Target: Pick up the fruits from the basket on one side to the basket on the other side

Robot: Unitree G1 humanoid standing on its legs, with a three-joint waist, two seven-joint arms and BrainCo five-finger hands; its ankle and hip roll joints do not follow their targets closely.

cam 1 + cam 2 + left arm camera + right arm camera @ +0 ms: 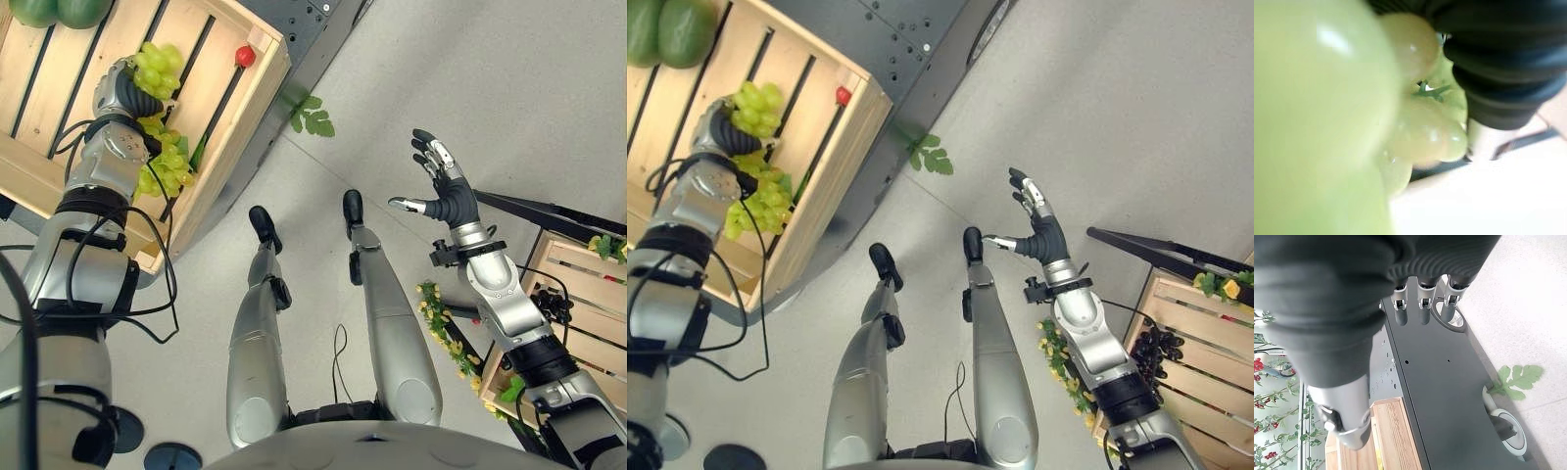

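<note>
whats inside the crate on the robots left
Green grapes, a small red fruit and two larger green fruits lie in the crate. The left robot hand is in the grapes, fingers hidden.

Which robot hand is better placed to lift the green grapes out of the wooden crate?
Left. The left robot hand is already down in the wooden crate among the green grapes. The right robot hand hangs open over the floor, well away from that crate.

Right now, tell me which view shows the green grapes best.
The left eye view: the whole bunch of green grapes shows in the wooden crate around the left hand. The right eye view matches; the left wrist view is a close blur.
</note>
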